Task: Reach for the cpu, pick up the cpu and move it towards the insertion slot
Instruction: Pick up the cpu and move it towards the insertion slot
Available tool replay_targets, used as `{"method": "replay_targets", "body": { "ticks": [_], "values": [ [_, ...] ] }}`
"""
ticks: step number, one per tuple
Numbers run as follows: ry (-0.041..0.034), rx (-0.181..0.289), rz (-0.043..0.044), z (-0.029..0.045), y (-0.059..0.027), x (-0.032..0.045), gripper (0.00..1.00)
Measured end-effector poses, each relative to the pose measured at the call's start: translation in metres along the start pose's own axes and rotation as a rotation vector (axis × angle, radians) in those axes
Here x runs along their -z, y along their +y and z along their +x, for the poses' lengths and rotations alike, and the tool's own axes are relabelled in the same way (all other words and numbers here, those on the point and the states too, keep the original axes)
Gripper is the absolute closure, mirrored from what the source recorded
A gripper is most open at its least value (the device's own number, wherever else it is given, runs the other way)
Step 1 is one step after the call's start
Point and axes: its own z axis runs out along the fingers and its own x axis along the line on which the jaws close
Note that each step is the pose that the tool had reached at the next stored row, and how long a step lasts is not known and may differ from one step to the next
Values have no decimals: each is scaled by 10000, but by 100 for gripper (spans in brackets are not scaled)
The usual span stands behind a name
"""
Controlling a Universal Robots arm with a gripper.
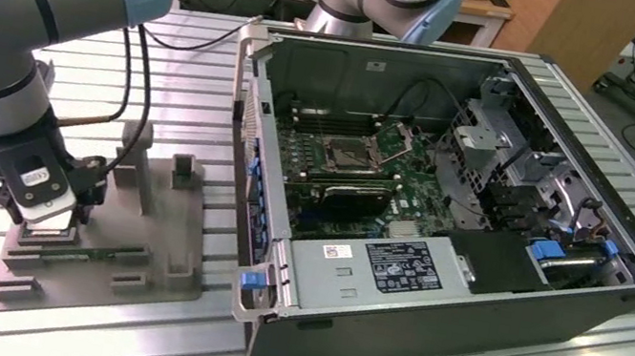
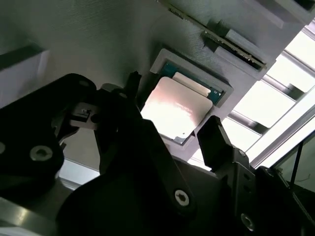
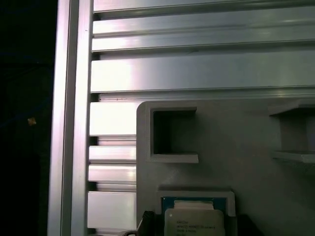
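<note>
While I am straddling the cpu (image 2: 170, 110), a crooked pinch is looming

I am holding my gripper (image 2: 172, 102) low over the grey tray (image 1: 167, 245), jaws standing apart on either side of the chip, which is lying flat in its recess. If I am closing off-centre, a finger may be catching the recess wall and tipping it. The insertion slot (image 1: 348, 154) is sitting well apart in the open case (image 1: 418, 350); a weak grip is risking a drop
</note>
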Motion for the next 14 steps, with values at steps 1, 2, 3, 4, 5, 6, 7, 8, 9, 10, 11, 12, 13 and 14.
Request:
{"method": "replay_targets", "body": {
  "ticks": [1, 2, 3, 4, 5, 6, 7, 8, 9, 10, 11, 12, 13, 14],
  "values": [
    [2, 38, -1, 1, 0, 0, 26],
    [3, 73, -2, 2, -1, 0, 26],
    [3, 90, -2, 2, -1, 0, 28],
    [2, 93, -2, 2, -1, 0, 34],
    [3, 94, -2, 2, -1, 0, 34],
    [3, 95, -2, 2, -1, 0, 34],
    [3, 95, -2, 2, -1, 0, 41],
    [3, 95, -2, 2, -1, 0, 41],
    [3, 95, -2, 2, -1, 0, 41],
    [4, 96, -2, 2, -1, 0, 41],
    [3, 96, -2, 2, -1, 0, 42],
    [4, 96, -1, 2, -1, 0, 45],
    [4, 99, -2, 2, -1, 0, 45],
    [4, 102, -2, 2, -1, 0, 45]
  ]
}}
